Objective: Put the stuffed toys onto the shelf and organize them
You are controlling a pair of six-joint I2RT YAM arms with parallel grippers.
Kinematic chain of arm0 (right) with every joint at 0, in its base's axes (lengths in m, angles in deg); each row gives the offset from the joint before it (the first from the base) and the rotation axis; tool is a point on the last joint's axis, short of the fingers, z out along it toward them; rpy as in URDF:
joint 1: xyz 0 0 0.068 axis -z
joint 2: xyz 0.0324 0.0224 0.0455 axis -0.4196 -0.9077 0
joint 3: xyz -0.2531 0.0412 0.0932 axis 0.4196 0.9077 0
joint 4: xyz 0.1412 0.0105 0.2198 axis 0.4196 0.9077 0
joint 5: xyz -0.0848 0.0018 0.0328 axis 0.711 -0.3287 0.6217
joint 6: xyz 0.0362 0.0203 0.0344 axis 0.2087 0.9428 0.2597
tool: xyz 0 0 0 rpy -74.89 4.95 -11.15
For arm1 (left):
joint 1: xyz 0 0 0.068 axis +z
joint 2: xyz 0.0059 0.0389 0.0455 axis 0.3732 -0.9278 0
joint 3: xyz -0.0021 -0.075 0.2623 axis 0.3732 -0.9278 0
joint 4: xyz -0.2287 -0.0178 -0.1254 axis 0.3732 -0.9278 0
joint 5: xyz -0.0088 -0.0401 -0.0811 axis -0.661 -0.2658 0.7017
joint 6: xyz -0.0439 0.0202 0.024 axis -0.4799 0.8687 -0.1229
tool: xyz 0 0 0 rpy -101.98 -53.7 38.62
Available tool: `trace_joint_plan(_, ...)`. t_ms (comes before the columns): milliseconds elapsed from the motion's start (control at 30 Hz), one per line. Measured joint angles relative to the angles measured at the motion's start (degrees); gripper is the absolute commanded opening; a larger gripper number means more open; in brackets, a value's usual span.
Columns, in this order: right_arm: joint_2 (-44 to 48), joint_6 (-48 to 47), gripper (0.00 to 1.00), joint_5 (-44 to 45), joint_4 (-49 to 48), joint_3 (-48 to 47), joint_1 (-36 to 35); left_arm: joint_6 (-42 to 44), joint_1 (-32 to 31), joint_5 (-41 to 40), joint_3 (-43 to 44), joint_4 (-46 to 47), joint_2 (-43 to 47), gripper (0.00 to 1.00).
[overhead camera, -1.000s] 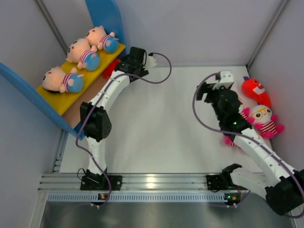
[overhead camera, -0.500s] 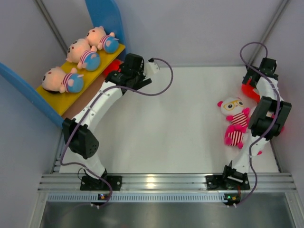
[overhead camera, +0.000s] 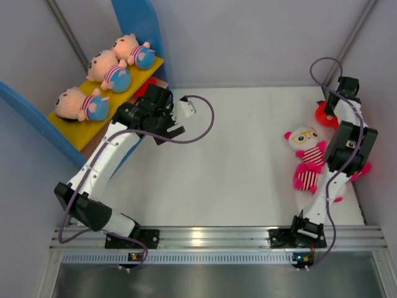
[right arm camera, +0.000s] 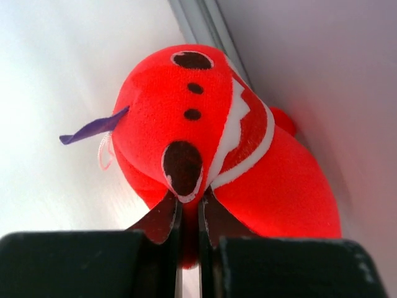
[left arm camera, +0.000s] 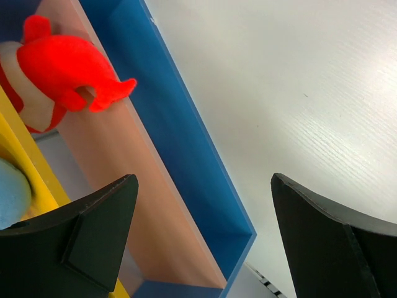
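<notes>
The shelf [overhead camera: 73, 131] stands at the far left. Three peach dolls [overhead camera: 108, 69] lie on its yellow upper board. A red creature [left arm camera: 59, 71] sits on the tan lower board [left arm camera: 124, 180]. My left gripper [overhead camera: 144, 115] hovers open beside the shelf with nothing between its fingers [left arm camera: 93, 230]. At the far right wall my right gripper [right arm camera: 189, 208] is shut on another red creature [right arm camera: 205, 124], which also shows in the top view [overhead camera: 321, 114]. A white-faced plush doll [overhead camera: 306, 155] with yellow glasses lies on the table beside the right arm.
Pink plush parts [overhead camera: 363, 167] poke out from behind the right arm, near the right wall. A blue side panel [left arm camera: 180, 143] of the shelf runs just ahead of the left fingers. A metal rail [overhead camera: 198, 239] crosses the near edge.
My right arm swung to the far right corner and its jaws closed on the red creature. My left gripper drew back from the shelf toward the near left, still open.
</notes>
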Motion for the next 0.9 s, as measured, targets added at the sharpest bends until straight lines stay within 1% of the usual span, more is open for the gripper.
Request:
trace_joint_plan(67, 1.8, -0.4, 0.0, -0.6, -0.7, 1.9, -0.3, -0.5, 0.0, 0.0, -0.4, -0.6, 0.2, 0.95)
trace_joint_plan(167, 6.8, -0.7, 0.0, -0.2, -1.9, 7.0, -1.5, -0.8, 0.0, 0.0, -2.2, -1.0, 1.8, 0.95)
trace_joint_plan(233, 11.9, -0.9, 0.0, 1.2, -2.0, 10.7, -3.7, -0.8, 0.0, 0.0, -4.4, -1.5, 3.9, 0.94)
trace_joint_plan(300, 18.8, -1.1, 0.0, 3.1, -2.1, 13.4, -7.6, -0.8, 0.0, 0.0, -6.8, -2.8, 7.0, 0.95)
trace_joint_plan(400, 28.1, -1.1, 0.0, 4.6, -3.6, 14.7, -19.1, -0.8, 0.0, 0.4, -9.6, -4.7, 11.9, 0.98)
trace_joint_plan(500, 37.9, -0.8, 0.0, 5.2, -7.1, 16.3, -33.7, -1.0, 0.0, 0.6, -11.9, -5.8, 17.8, 0.98)
trace_joint_plan(567, 43.2, 0.3, 0.0, 5.0, -9.3, 17.5, -44.7, -1.5, 0.0, 0.7, -13.2, -6.4, 22.1, 0.98)
trace_joint_plan(633, 46.0, 2.0, 0.0, 5.8, -10.8, 18.5, -52.7, -1.7, 0.0, 0.7, -14.0, -6.5, 26.1, 0.98)
trace_joint_plan(767, 46.3, 5.9, 0.0, 8.8, -13.8, 20.7, -67.6, -1.6, 0.0, 0.8, -18.0, -6.5, 34.5, 0.98)
trace_joint_plan(900, 41.3, 9.2, 0.0, 10.0, -15.9, 21.9, -79.9, -1.6, 0.0, 2.0, -23.6, -7.1, 42.4, 0.98)
